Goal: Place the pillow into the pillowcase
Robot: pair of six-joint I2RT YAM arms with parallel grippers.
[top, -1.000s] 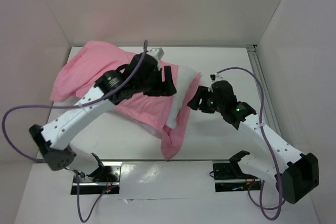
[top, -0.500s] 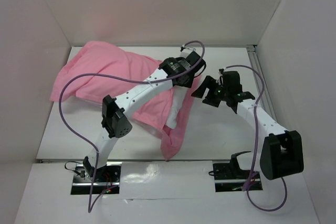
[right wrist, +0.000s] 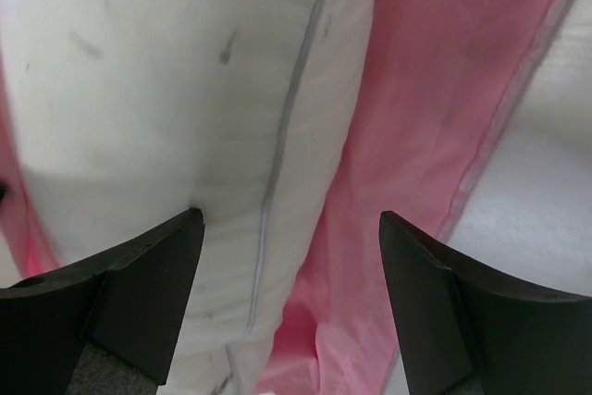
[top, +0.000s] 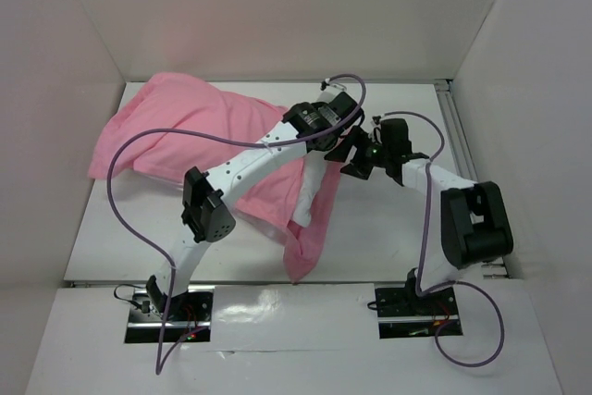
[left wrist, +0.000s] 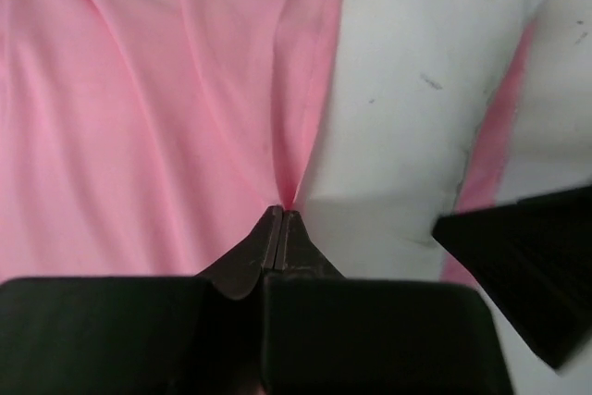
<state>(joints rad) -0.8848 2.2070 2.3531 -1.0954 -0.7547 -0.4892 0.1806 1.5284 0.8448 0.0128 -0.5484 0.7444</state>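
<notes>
The task is at the last stretch of stuffing. The plump white stuffed pillow (left wrist: 416,80) lies mostly inside the thin matte pink pillowcase (left wrist: 139,117). Only one end is bare, and it pokes out just ahead and to the right of the left fingers (left wrist: 277,236). Those fingers are pressed together on a pinch of the pillowcase's open hem, right where pink meets white, and folds of cloth run away from their tips.

The right fingers (right wrist: 153,270) are spread wide and hold nothing. One tip sits over the bare pillow end beside its seam; whether it touches cannot be told. The other tip hangs over the pink under-flap.

The next move probably calls for the left fingers to draw the pinched hem over the bare end. Meanwhile the right fingers would either press the pillow inward or pin the under-flap so the sack does not slide along with it.

The main hindrance is crowding. A dark tip of the right fingers shows just to the right of the left ones, so the two could knock together. The cloth may slip out of so small a pinch. A loose pink tail (top: 301,256) trails across the white surface (top: 388,228) towards the arm bases. A purple cable (top: 139,159) loops over the pillowcase behind the left fingers, and white walls (top: 277,16) stand beyond.
</notes>
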